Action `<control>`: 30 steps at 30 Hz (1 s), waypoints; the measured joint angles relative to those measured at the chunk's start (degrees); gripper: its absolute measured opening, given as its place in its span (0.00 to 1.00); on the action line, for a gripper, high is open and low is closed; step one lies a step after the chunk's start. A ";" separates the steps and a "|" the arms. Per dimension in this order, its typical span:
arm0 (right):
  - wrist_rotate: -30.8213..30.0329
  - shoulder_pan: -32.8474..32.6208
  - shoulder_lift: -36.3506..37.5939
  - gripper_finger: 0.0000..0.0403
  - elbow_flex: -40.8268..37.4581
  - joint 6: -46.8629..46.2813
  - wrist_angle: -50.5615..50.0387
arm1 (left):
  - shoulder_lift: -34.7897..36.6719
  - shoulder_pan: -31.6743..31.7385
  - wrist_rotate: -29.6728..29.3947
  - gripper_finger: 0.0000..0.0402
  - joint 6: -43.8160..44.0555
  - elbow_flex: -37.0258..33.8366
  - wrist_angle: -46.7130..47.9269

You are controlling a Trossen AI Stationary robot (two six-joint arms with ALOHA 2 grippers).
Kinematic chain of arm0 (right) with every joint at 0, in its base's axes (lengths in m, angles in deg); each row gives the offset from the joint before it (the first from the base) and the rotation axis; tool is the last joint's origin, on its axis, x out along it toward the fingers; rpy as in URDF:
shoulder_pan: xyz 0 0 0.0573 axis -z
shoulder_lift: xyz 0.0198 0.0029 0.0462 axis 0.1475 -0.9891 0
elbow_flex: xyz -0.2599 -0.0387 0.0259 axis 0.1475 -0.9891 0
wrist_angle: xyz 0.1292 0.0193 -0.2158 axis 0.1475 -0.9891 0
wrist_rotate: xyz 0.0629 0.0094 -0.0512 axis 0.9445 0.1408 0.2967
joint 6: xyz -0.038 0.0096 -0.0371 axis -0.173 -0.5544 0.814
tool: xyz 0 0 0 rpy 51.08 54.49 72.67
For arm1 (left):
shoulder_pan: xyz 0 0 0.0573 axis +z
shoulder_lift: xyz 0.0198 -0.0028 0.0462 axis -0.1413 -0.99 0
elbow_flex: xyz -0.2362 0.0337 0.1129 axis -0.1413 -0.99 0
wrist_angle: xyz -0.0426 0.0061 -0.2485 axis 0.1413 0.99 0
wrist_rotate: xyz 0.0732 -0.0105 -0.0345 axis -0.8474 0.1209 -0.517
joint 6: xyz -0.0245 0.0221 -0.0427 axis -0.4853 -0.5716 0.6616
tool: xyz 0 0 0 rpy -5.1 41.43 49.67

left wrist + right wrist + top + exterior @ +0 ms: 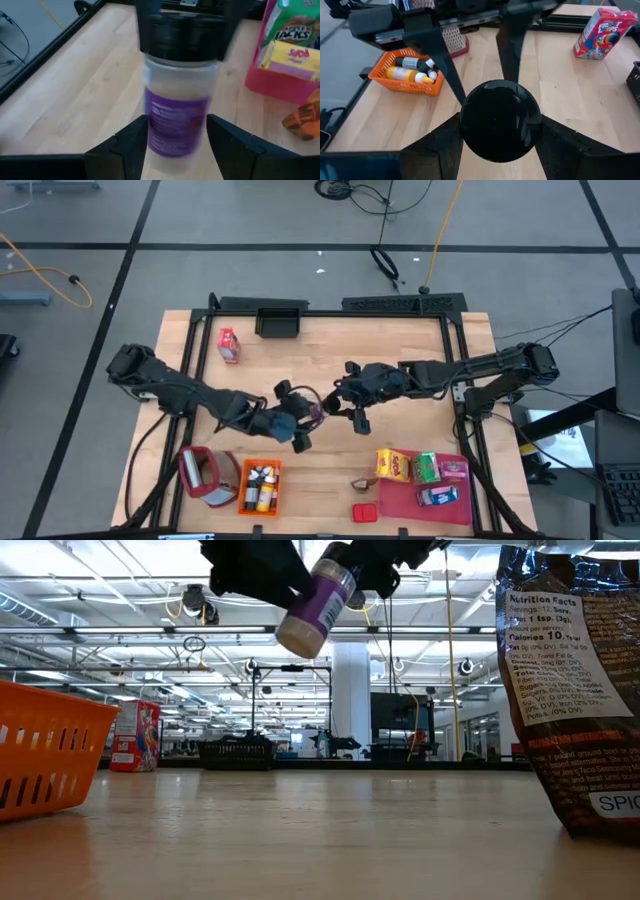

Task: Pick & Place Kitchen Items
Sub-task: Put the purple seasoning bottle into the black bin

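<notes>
Item: purple-labelled spice jar (pixel 318 598), clear body, black cap, held in the air above mid-bench (pixel 330 360), well clear of the wood.

Holder: the right gripper. The left jaws (pixel 175 145) straddled the jar's lower body, one finger either side of the purple label, not closed on it. The right jaws (pixel 500 145) flanked the black cap (pixel 500 121), pinching its rim as far as the blurred view allowed a judgement.

Axis: the jar's long axis ran from the left jaws at the base to the right jaws at the cap; in the low view it hung tilted, cap uppermost. Neither arm was nearer; each was at one end.

Judged step: a hand-over between arms, one grip due to release.

Places relative to the jar: orange crate (pixel 260 485) with small bottles, toward the front edge on the left arm's side; pink-red tray (pixel 425 495) with food boxes, toward the front on the right arm's side; red cereal box (pixel 229 345) toward the rear, left arm's side.

Open room: bare bench lay directly beneath the jar; either container could be reached without crossing anything standing.
</notes>
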 joint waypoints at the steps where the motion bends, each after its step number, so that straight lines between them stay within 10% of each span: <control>1: 0.27 -0.01 0.01 0.50 0.00 0.32 0.14 | -0.29 0.65 0.74 0.52 0.07 0.00 -0.48; 11: -0.13 0.02 0.03 0.50 0.00 1.72 2.05 | -1.20 4.34 3.18 0.60 -4.61 -0.02 -5.57; 19: 0.04 0.85 0.06 0.50 0.04 2.39 2.01 | -1.20 5.03 2.98 0.33 -4.55 -0.02 -6.03; 30: -5.76 0.87 0.29 0.59 0.15 3.91 -1.30 | -1.20 5.59 -2.70 0.33 -3.29 -0.02 -3.64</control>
